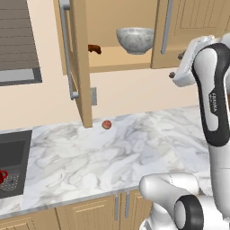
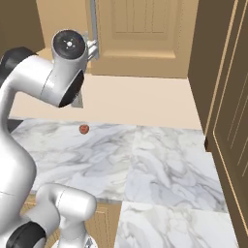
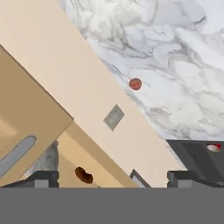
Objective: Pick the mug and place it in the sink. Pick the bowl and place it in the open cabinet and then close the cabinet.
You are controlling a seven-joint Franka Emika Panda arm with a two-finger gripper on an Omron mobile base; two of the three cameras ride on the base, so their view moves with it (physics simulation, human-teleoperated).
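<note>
The grey-white marbled bowl stands on the shelf inside the open wall cabinet, whose left door swings out toward me. In the hand view part of the bowl peeks out behind a cabinet door. The red mug lies in the black sink at the far left, and it is a red speck in the sink seen from the hand. My gripper hangs open and holds nothing, to the right of the bowl in front of the right door. Its fingertips stand wide apart.
A small reddish ball rests on the marble counter below the open left door. A small brown object lies on the shelf left of the bowl. A wall outlet sits under the cabinet. A tall wooden panel bounds the counter's right end.
</note>
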